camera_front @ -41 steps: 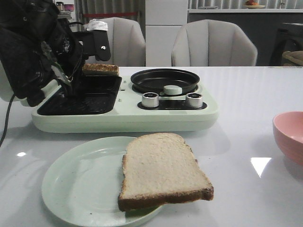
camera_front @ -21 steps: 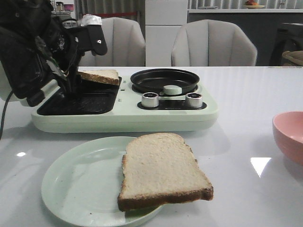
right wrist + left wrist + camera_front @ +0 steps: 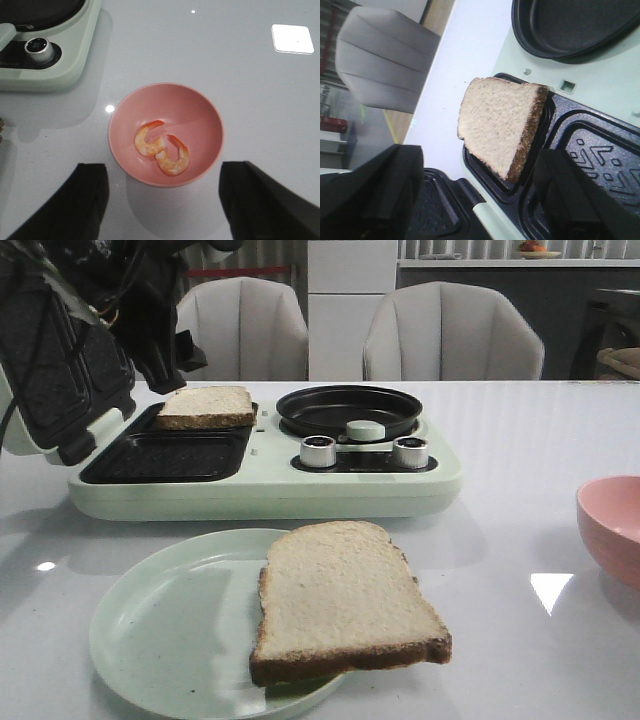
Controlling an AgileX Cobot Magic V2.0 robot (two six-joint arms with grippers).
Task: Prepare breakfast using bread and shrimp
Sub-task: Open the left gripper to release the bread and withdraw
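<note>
Left tool [image 3: 480, 200] spread wide, empty, above the bread [image 3: 205, 407] propped tilted on the grill's [image 3: 165, 455] back edge. Second slice [image 3: 340, 600] on the plate [image 3: 150, 630], overhanging its rim. Right tool [image 3: 165, 205] wide apart, empty, over the pink bowl [image 3: 200, 110] with two shrimp [image 3: 162, 150] on the desk [image 3: 520, 640].

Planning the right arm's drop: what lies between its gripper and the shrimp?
Nothing: in the right wrist view the open right gripper hangs above the bowl, shrimp uncovered.

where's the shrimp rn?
Two shrimp lie touching in the pink bowl, seen in the right wrist view, on the table to the right of the breakfast maker. The open right gripper hovers above the bowl.
</note>
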